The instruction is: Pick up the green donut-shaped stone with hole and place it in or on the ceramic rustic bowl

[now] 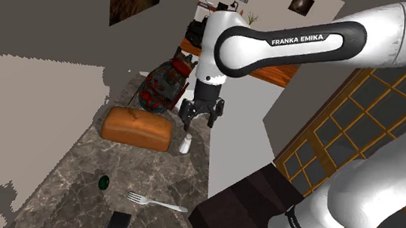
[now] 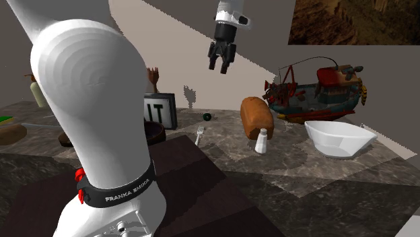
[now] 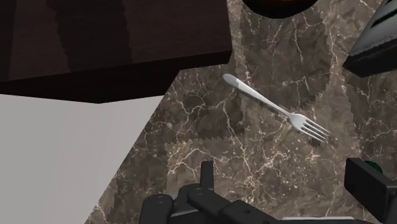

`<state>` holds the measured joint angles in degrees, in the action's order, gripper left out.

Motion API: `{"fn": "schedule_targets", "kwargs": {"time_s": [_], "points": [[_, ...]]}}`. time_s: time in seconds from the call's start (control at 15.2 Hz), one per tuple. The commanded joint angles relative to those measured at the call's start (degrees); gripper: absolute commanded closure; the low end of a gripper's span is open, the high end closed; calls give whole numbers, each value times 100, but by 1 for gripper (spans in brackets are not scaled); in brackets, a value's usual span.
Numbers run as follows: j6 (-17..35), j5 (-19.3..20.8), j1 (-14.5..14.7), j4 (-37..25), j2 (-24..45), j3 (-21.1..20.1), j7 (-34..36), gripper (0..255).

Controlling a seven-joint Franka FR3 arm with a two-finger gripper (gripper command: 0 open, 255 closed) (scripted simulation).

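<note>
The green donut-shaped stone [image 1: 102,183] lies small and dark on the marbled brown counter, near a silver fork [image 1: 156,201]. In the second exterior view the stone [image 2: 207,116] sits behind the fork [image 2: 199,137]. The bowl [image 2: 340,138] is round and dark brown, at that view's left beside a sign, partly hidden by my arm. My gripper [image 2: 219,69] hangs open and empty high above the counter, well away from both. In the shoulder view the gripper [image 1: 198,122] hovers above a white shaker. In the wrist view a green sliver of the stone [image 3: 375,167] peeks past one fingertip [image 3: 369,184].
A brown bread loaf [image 1: 137,129] and a white shaker [image 1: 185,143] stand mid-counter, with the colourful model boat [image 2: 316,91] behind them. A white sign with black letters [image 2: 160,110] stands near the stone. The dark stand [image 3: 95,44] borders the counter edge.
</note>
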<state>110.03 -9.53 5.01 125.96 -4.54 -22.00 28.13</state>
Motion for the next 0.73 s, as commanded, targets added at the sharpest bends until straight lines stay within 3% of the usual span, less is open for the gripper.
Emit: {"fn": "schedule_targets", "kwargs": {"time_s": [0.0,0.66], "points": [[168,69,66,-229,503,-113,337,0],[399,531,641,-1961,2975,-150,1672,0]]}}
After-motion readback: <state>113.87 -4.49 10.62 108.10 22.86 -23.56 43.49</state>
